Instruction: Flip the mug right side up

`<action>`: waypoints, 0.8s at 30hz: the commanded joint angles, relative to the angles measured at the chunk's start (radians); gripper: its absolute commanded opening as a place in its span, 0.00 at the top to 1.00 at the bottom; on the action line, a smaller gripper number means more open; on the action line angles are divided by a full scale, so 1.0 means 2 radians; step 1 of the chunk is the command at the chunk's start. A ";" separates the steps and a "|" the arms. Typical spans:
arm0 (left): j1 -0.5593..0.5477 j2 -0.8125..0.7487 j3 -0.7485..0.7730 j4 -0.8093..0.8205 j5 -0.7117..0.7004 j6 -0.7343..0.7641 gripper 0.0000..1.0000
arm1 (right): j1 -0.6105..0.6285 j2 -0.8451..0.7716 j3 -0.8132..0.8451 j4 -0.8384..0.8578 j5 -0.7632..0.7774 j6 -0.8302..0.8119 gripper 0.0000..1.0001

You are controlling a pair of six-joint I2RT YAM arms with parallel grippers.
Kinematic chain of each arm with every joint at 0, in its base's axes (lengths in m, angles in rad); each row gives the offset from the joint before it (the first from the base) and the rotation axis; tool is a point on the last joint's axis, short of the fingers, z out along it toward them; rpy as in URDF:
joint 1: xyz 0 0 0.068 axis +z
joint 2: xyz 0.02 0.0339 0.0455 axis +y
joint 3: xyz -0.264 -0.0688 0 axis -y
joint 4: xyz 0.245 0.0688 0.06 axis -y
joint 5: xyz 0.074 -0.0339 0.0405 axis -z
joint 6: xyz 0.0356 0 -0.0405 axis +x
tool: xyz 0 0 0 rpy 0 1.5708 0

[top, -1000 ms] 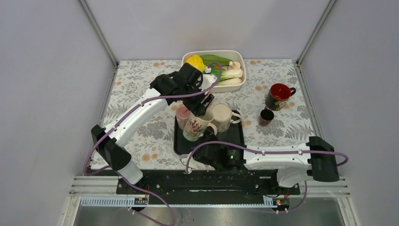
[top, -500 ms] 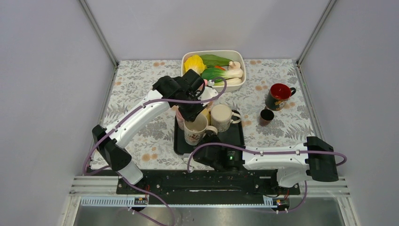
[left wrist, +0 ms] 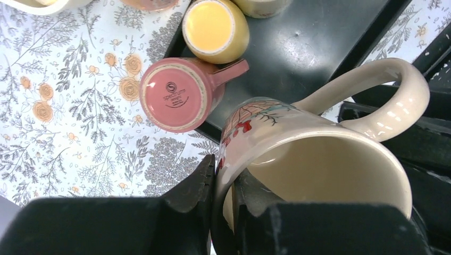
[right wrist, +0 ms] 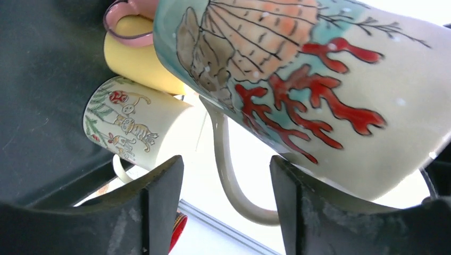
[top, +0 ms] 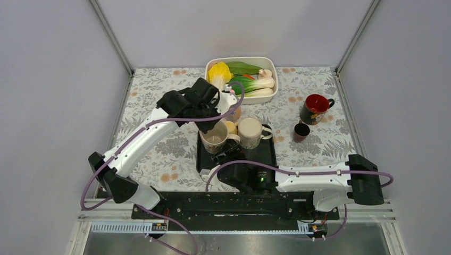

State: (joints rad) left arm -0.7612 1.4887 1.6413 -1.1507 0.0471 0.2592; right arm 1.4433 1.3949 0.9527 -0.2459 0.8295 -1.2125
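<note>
The mug [top: 215, 138] is cream with a red coral and seashell print. It hangs mouth up, slightly tilted, over the left part of the black tray [top: 266, 156]. My left gripper [top: 210, 126] is shut on its rim. In the left wrist view one finger is inside and one outside the mug [left wrist: 319, 159], with the left gripper [left wrist: 223, 172] pinching the wall. My right gripper [right wrist: 226, 186] is open just below the mug [right wrist: 319, 79]. The mug's handle [right wrist: 228, 175] hangs between its spread fingers without touching them.
On the tray stand a cream cat-print mug [top: 250, 132], an upside-down pink mug [left wrist: 178, 95] and a yellow cup [left wrist: 215, 26]. A red mug [top: 315, 108] and a small dark cup [top: 301, 132] sit to the right. A white bin of vegetables [top: 242, 79] is at the back.
The left gripper closed on the mug's rim and carried it a little left, mouth up. The right gripper let go of the mug and opened.
</note>
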 commanded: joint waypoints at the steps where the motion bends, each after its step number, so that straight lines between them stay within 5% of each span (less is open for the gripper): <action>1: 0.013 -0.040 -0.005 0.049 0.026 0.001 1.00 | 0.004 -0.022 0.030 0.057 0.011 0.006 0.27; 8: 0.066 -0.065 -0.007 0.037 0.061 0.007 1.00 | 0.029 -0.035 0.012 0.040 -0.009 -0.013 0.10; 13: 0.142 -0.091 0.003 0.029 0.079 0.020 1.00 | 0.057 -0.073 0.043 -0.009 -0.108 0.050 0.01; 18: 0.231 -0.092 0.011 0.047 0.096 0.034 1.00 | 0.065 -0.106 0.067 -0.001 -0.215 0.130 0.01; 24: 0.356 -0.025 0.006 0.152 0.065 0.016 1.00 | 0.054 -0.125 0.060 0.031 -0.202 0.197 0.00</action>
State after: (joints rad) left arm -0.1696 1.3590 1.6096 -1.1084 0.1928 0.3157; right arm 1.5677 1.1709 1.0557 -0.2382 0.4675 -0.9630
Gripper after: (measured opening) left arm 0.177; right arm 0.993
